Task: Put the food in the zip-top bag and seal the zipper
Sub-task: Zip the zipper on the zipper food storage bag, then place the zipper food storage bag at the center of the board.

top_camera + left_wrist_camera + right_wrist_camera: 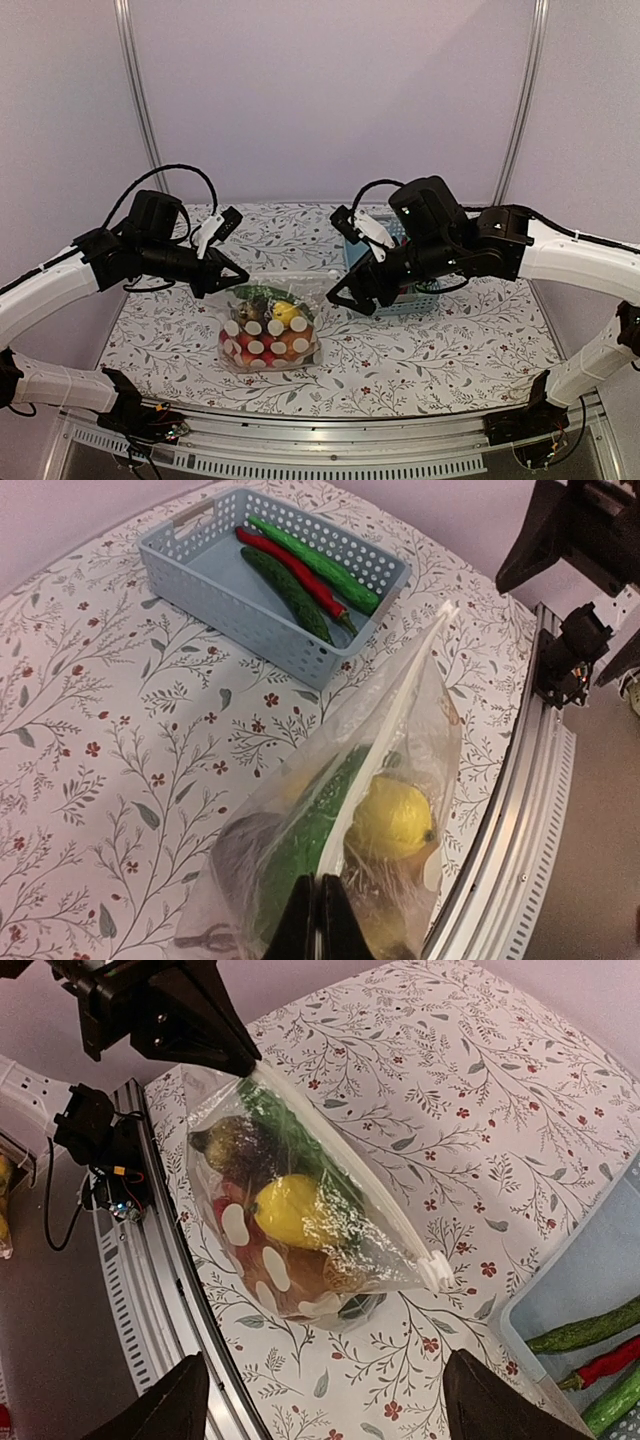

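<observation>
Floral-patterned tabletop point(450, 350) beneath it all. Noted the light-blue basket point(170, 565) on the right arm's side, with two green cucumbers point(315, 565) and a red chili point(290, 570) lying inside, not bagged. Found the zip-top bag point(268, 335) near the middle, just left of the basket. Bulged with a yellow lemon-like piece point(288, 1210), a dark eggplant point(235, 1145), something long and green, and red round pieces.

Saw the left gripper point(318, 920) clenched on the bag's left corner at the zipper point(345, 1185), holding that edge up off the tabletop. Saw the right gripper point(345, 295) released, fingers spread wide, grasping nothing. Hovered just beside the bag's right end, near a small white tab point(437, 1270) on the zipper.

Judged the step as sealing, not filling, with three long pieces left in the basket. Judged the next move as the right gripper backing away, then the left gripper letting go of the bag. Judged the mouth pressed shut.
</observation>
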### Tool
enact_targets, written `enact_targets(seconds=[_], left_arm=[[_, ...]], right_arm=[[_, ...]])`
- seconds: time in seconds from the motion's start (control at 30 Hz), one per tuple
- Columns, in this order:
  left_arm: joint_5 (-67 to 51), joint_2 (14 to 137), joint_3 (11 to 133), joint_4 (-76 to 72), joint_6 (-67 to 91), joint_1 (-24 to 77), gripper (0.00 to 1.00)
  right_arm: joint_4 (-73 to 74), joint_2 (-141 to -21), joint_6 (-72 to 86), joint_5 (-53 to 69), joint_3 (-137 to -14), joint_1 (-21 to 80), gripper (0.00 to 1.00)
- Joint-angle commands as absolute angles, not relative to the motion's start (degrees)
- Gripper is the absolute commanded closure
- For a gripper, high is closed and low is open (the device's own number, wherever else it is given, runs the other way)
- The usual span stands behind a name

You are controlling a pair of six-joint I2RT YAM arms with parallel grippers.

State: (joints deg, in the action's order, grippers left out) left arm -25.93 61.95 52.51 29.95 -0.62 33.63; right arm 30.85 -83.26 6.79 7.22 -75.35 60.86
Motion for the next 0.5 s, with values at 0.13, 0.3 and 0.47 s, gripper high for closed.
enact_targets(seconds=[0.13, 0.3, 0.47], left_arm=[[-26.5, 61.5, 53.1, 29.9, 1.3, 33.0, 1.00], [-22.2, 62.2, 54.3, 27.5, 8.4, 33.0, 1.00], [-20.4, 61.5, 53.0, 18.2, 15.5, 33.0, 1.00]], right_arm=[[31.4, -79.2, 12.7, -5.6, -73.6, 57.0, 0.13], [30.7, -78.6, 17.9, -7.8, -71.1, 52.1, 0.10], [29.1, -77.5, 22.0, -9.5, -67.4, 48.1, 0.09]])
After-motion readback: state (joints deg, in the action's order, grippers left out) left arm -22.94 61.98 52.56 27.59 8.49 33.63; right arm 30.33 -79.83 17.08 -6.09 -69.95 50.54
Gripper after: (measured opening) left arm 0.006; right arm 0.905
